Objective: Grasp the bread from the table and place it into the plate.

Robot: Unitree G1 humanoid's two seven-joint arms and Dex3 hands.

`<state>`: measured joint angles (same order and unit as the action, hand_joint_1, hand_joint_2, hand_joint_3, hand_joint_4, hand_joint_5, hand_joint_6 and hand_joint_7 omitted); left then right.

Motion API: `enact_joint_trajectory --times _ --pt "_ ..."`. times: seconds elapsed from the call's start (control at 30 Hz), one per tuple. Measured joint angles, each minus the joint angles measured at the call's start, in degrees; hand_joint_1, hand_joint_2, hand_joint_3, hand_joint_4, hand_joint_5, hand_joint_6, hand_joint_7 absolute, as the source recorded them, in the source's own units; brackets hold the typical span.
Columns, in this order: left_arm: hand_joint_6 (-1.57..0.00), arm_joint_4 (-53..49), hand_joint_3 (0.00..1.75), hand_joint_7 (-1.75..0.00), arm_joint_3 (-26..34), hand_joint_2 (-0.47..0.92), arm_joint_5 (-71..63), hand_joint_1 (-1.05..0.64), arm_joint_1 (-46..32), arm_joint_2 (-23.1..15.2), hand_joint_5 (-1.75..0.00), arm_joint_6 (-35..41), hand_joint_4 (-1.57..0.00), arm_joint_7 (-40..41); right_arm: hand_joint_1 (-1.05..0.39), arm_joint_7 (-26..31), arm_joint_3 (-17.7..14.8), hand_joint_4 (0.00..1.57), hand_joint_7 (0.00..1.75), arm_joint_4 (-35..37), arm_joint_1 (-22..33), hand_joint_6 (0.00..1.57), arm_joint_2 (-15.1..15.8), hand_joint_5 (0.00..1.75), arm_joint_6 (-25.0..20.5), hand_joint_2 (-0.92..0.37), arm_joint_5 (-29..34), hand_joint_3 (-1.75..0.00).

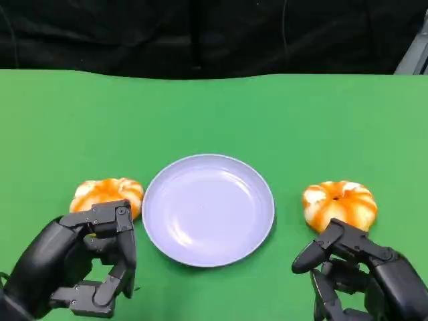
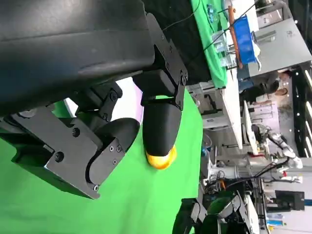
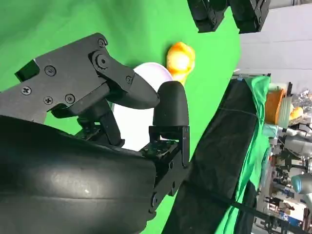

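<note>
A pale lilac plate [image 1: 207, 208] lies empty in the middle of the green table. One orange-and-white bread [image 1: 107, 194] sits just left of it, another bread [image 1: 340, 204] a little to its right. My left hand [image 1: 80, 267] hovers close in front of the left bread, fingers nearly closed and holding nothing. My right hand [image 1: 361, 277] is just in front of the right bread, also empty with fingers nearly closed. In the left wrist view the right bread [image 2: 161, 158] peeks past a fingertip [image 2: 158, 124]. The right wrist view shows the left bread [image 3: 180, 58] beyond the plate [image 3: 152, 72].
The green cloth [image 1: 214, 114] stretches to a far edge against a black backdrop [image 1: 200, 33]. The wrist views show lab benches and equipment [image 2: 243, 39] beyond the table, and each shows the opposite hand [image 3: 229, 14].
</note>
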<state>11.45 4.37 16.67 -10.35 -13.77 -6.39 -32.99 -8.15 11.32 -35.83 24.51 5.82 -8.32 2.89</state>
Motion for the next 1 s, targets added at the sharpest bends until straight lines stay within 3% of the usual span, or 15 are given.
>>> enact_joint_trajectory --times 0.83,0.87,0.9,0.93,1.0 --pt "-0.70 0.0 1.40 -1.75 0.0 0.45 0.0 -0.04 0.0 0.0 -1.75 0.0 -0.86 0.0 -0.07 0.0 0.0 0.77 1.46 0.0 0.0 0.71 0.0 1.75 0.0 -0.70 0.0 -0.97" --pt "-0.53 0.0 0.84 -1.11 0.0 0.61 0.0 -0.29 0.0 0.0 -1.15 0.0 -0.54 0.0 -0.07 0.0 0.0 0.77 1.46 0.0 0.0 0.71 0.0 1.75 0.0 -0.70 0.0 -0.97" --pt "-0.61 -0.1 0.47 -0.65 0.1 0.76 -2.4 -0.37 0.1 -0.7 -0.75 -1.9 -0.54 0.0 -0.07 0.0 0.0 0.77 1.46 0.0 0.0 0.71 0.0 1.75 0.0 -0.70 -0.1 -0.97" --pt "-0.67 -0.3 0.24 -0.34 0.4 0.86 -5.8 -0.42 0.6 -3.1 -0.46 -5.2 -0.55 -0.1 -0.07 -0.1 -0.1 0.77 1.46 0.1 -0.1 0.71 0.0 1.75 0.0 -0.70 -0.1 -0.97" --pt "-0.71 -0.5 0.12 -0.18 2.6 0.90 -11.8 -0.45 3.1 -8.7 -0.31 -13.0 -0.57 -0.2 -0.06 -0.1 -0.5 0.77 1.46 0.6 -0.3 0.71 0.0 1.75 0.2 -0.70 -0.2 -0.97"
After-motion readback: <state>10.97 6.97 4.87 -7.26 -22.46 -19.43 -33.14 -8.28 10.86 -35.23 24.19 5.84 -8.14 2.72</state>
